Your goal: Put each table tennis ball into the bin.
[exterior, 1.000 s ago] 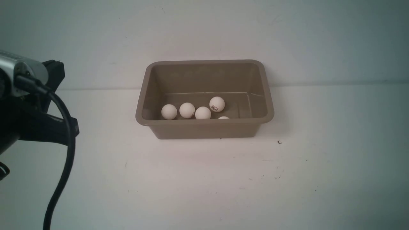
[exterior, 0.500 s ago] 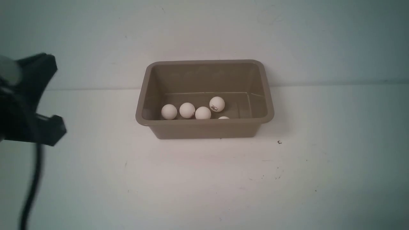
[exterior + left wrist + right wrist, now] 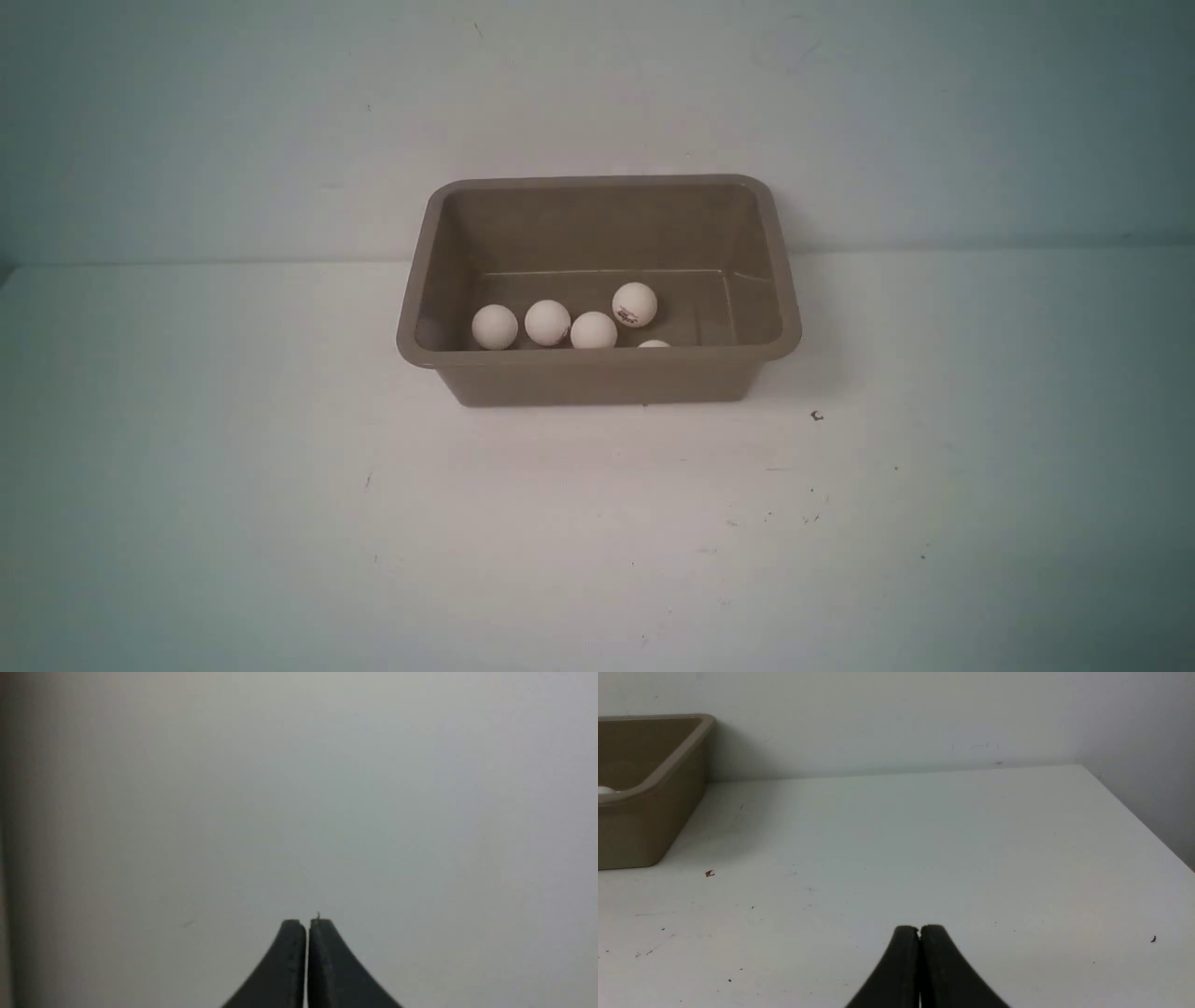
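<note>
The taupe bin (image 3: 597, 373) stands at the middle of the white table near the wall. Inside it lie several white table tennis balls: three in a row (image 3: 547, 322) along the near wall, one with a dark mark (image 3: 634, 304) behind them, and one (image 3: 653, 344) mostly hidden by the near rim. In the right wrist view the bin's corner (image 3: 649, 826) shows, with a sliver of a ball (image 3: 605, 790) above its rim. Neither arm shows in the front view. My left gripper (image 3: 307, 924) is shut and empty over bare surface. My right gripper (image 3: 919, 929) is shut and empty, well clear of the bin.
The white table (image 3: 597, 541) meets a pale wall behind the bin. Its right edge (image 3: 1139, 816) shows in the right wrist view. A small dark speck (image 3: 817, 416) lies to the bin's right, with a few tiny flecks nearer the front.
My left arm has drawn back out of the front view's left side. The bin and its balls have not moved.
</note>
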Tool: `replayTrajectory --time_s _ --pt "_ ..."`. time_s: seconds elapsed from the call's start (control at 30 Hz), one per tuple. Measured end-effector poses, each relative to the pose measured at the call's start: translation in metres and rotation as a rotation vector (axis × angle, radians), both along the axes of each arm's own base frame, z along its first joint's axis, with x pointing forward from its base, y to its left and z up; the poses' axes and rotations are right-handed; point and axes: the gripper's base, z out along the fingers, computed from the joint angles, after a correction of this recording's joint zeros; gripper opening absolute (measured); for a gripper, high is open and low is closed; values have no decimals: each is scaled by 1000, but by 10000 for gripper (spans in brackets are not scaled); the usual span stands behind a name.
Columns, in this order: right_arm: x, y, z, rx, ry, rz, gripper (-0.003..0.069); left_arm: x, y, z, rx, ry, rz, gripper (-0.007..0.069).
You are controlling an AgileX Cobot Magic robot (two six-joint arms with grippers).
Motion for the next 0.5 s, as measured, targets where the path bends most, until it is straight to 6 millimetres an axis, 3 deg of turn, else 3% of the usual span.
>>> replayTrajectory --time_s 0.2,0.37,0.47,0.5 --pt "0 0 0 0 0 0 -16 -9 10 -24 -33 39 132 -4" --pt "0 0 0 0 0 0 -16 -20 11 -65 -63 46 176 -4" --pt "0 0 0 0 0 0 -16 -19 11 -77 -83 54 171 -4" --pt "0 0 0 0 0 0 -16 -16 11 -91 -111 79 169 -4"
